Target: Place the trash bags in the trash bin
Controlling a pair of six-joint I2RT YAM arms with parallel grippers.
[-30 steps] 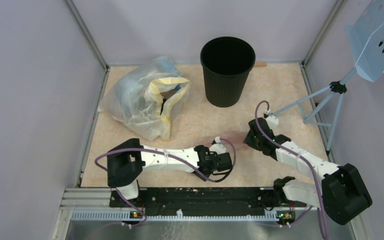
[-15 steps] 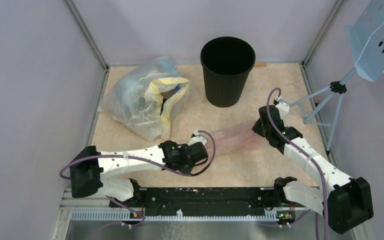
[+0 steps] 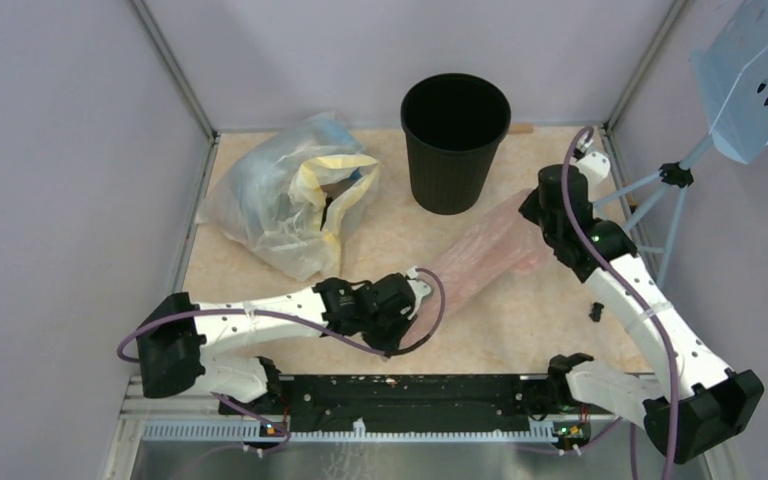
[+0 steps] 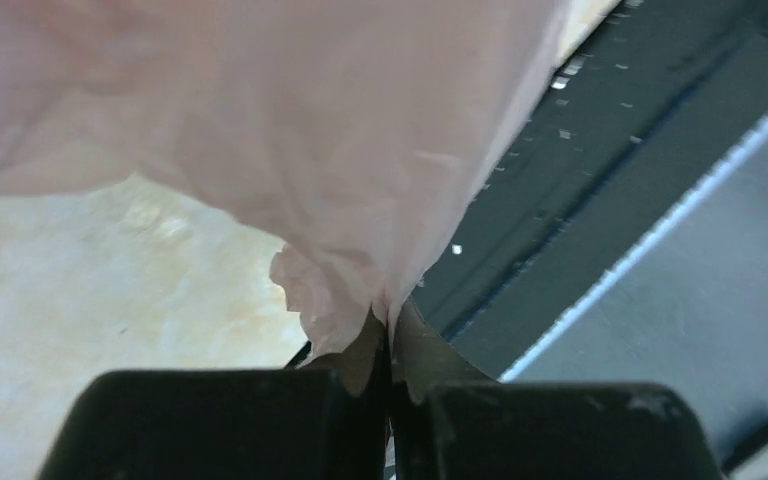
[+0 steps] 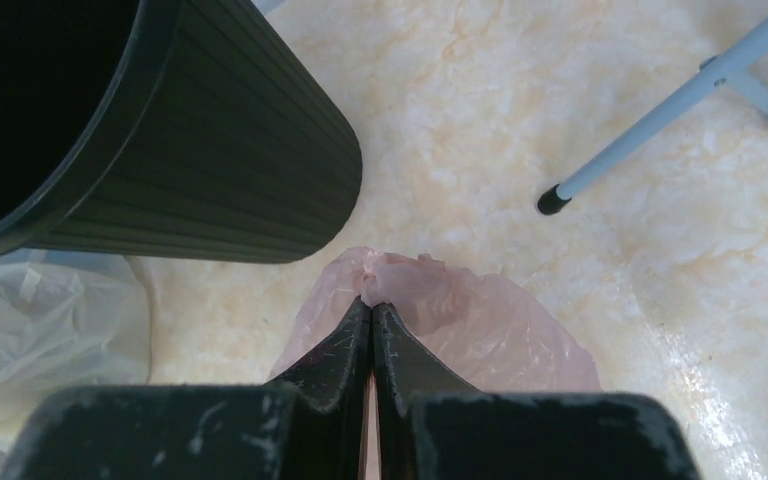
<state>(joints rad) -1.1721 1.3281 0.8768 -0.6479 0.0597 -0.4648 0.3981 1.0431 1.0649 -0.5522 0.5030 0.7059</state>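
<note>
The pale pink trash bag (image 3: 480, 255) is stretched in the air between my two grippers, right of the table's middle. My left gripper (image 3: 418, 297) is shut on its near lower end; in the left wrist view the film (image 4: 290, 130) bunches at my closed tips (image 4: 390, 325). My right gripper (image 3: 540, 215) is shut on its far upper end, with pink film (image 5: 480, 320) pinched at the tips (image 5: 371, 305). The round black ribbed trash bin (image 3: 455, 140) stands upright and open at the back centre, just left of my right gripper; it also shows in the right wrist view (image 5: 160, 150).
A large clear plastic bag (image 3: 285, 195) with yellow and blue contents lies at the back left. A blue-grey stand with legs (image 3: 650, 200) and a perforated panel (image 3: 755, 85) is at the right wall. A small black part (image 3: 595, 311) lies beside the right arm.
My right gripper has risen and moved back toward the bin, pulling the pink bag out long. My left gripper pulled back left, then shifted slightly right, still holding the near end.
</note>
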